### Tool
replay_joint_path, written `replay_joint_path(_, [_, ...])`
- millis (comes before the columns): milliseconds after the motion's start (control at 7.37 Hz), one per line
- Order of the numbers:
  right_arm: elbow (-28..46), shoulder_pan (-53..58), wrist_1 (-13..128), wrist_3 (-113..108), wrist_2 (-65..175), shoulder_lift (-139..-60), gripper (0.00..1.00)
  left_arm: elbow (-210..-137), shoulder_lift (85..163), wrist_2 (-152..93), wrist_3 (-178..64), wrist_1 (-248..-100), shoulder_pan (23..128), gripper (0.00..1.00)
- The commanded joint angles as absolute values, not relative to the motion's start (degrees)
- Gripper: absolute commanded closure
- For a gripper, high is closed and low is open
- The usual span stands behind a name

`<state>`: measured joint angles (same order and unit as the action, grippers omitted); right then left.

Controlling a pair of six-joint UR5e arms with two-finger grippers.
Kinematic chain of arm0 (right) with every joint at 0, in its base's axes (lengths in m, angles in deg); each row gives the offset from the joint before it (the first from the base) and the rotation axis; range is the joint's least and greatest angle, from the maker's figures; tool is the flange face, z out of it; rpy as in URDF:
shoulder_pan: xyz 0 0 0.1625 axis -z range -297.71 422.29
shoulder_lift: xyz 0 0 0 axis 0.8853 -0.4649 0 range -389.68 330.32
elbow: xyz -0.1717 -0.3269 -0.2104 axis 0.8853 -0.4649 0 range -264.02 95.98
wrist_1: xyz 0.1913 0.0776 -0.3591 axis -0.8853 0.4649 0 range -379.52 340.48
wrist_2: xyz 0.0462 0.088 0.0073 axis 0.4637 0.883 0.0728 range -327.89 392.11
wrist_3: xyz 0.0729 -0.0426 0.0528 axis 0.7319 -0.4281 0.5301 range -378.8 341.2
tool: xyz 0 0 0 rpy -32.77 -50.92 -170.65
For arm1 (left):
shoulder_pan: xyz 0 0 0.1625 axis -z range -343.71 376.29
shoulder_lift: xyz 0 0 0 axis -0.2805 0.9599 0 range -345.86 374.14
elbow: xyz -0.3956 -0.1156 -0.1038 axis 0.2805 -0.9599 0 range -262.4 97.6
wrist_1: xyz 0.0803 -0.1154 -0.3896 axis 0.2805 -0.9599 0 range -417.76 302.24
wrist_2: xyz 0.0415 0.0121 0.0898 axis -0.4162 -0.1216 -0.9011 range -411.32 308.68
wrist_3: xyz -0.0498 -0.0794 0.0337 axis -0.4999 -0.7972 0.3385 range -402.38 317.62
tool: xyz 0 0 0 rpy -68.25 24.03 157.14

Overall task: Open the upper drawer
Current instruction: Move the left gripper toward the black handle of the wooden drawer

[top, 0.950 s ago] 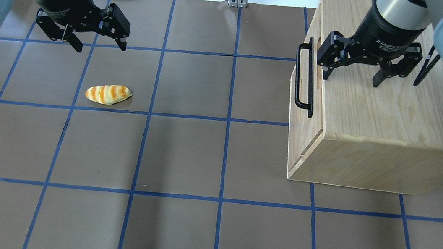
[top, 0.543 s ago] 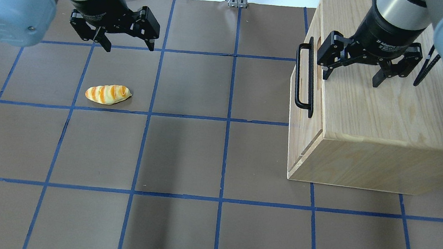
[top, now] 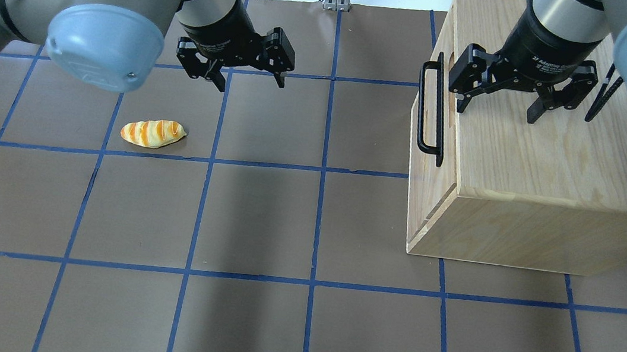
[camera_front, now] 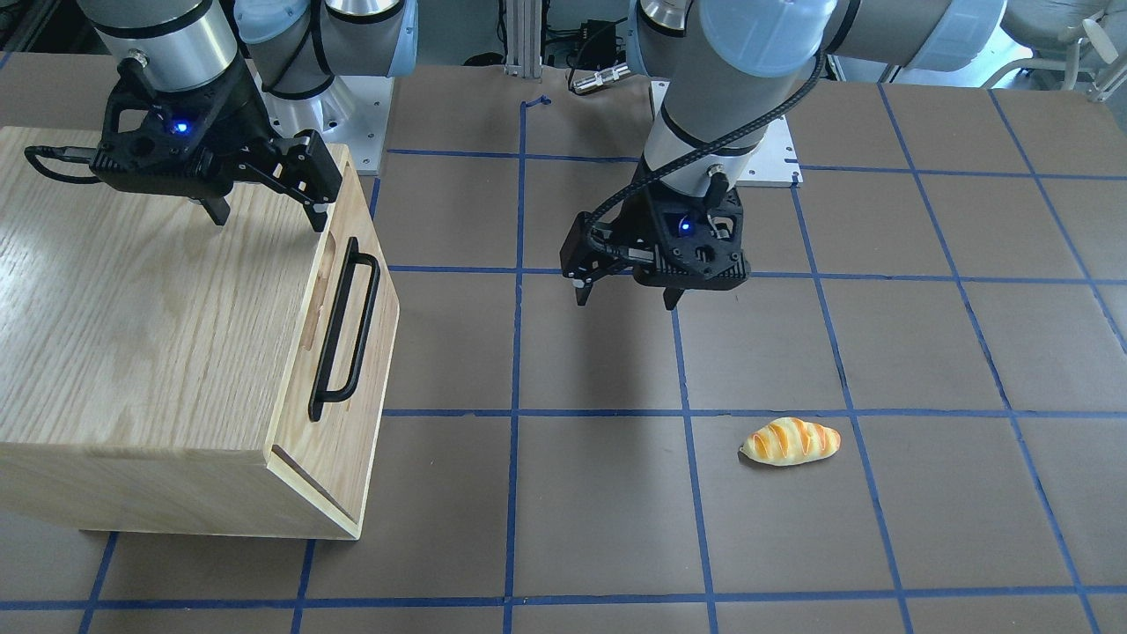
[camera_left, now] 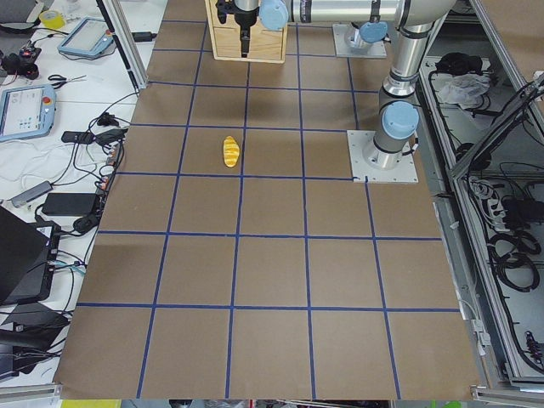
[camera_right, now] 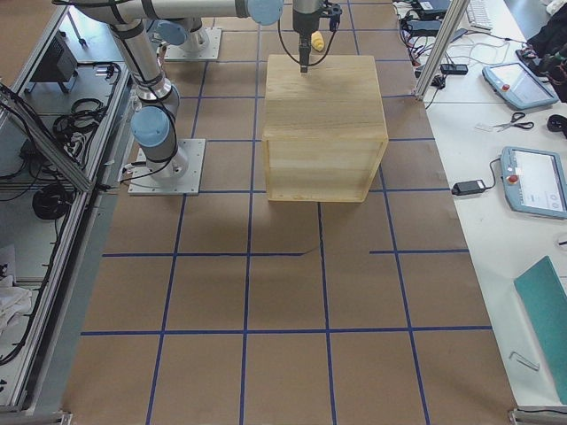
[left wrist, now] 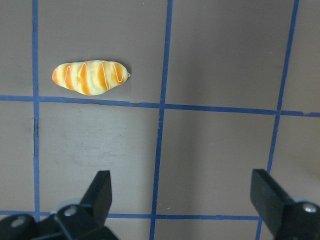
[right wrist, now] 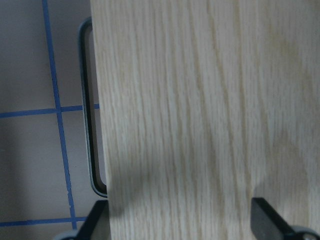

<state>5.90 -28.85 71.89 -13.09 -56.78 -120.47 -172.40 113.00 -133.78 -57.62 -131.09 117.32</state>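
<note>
- My left gripper (top: 250, 83) hangs over the bare table (top: 300, 330), jaws spread wide and holding nothing.
- In the overhead view, a bread roll (top: 152, 133) lies on the table at about 8 o'clock from it, well apart.
- My right gripper (top: 496, 112) is also spread wide and empty. It is over the top of the cabinet box (top: 559, 170), near the front edge; I cannot tell whether its fingertips touch the wood.
- The upper drawer (camera_front: 342, 317) sits in the box's front, which faces 9 o'clock, with its panel flush and closed.
- Its black handle (top: 422, 108) is just beside my right gripper at 9 o'clock, ungrasped, and well apart from my left gripper, at 3 o'clock.
</note>
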Motion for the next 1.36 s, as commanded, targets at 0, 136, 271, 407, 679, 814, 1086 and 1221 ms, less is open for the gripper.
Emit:
replay_joint_path(0, [5.9, -28.8, 71.9, -13.1, -56.8, -120.5, 0.00, -172.4, 115.0, -133.6, -59.6, -126.6, 120.3, 0.00])
replay_joint_path(136, [5.9, -28.8, 71.9, -13.1, -56.8, -120.5, 0.00, -172.4, 115.6, -132.9, -59.7, -125.8, 121.2, 0.00])
replay_joint_path(271, [5.9, -28.8, 71.9, -13.1, -56.8, -120.5, 0.00, -172.4, 116.5, -129.4, -62.2, -124.4, 122.0, 0.00])
replay_joint_path(407, [5.9, -28.8, 71.9, -13.1, -56.8, -120.5, 0.00, -172.4, 117.7, -129.2, -64.3, -121.2, 122.9, 0.00])
replay_joint_path(679, [5.9, -28.8, 71.9, -13.1, -56.8, -120.5, 0.00, -172.4, 120.4, -129.2, -67.7, -117.5, 125.9, 0.00])
replay_joint_path(814, [5.8, -28.8, 71.9, -13.1, -56.8, -120.5, 0.00, -172.2, 121.5, -128.8, -69.3, -116.4, 126.9, 0.00])
replay_joint_path(1086, [5.9, -28.8, 71.9, -13.1, -56.8, -120.5, 0.00, -170.8, 122.7, -127.1, -70.9, -116.4, 127.7, 0.00])
replay_joint_path(1221, [5.9, -28.8, 71.9, -13.1, -56.8, -120.5, 0.00, -169.9, 123.3, -127.0, -72.8, -116.4, 128.3, 0.00])
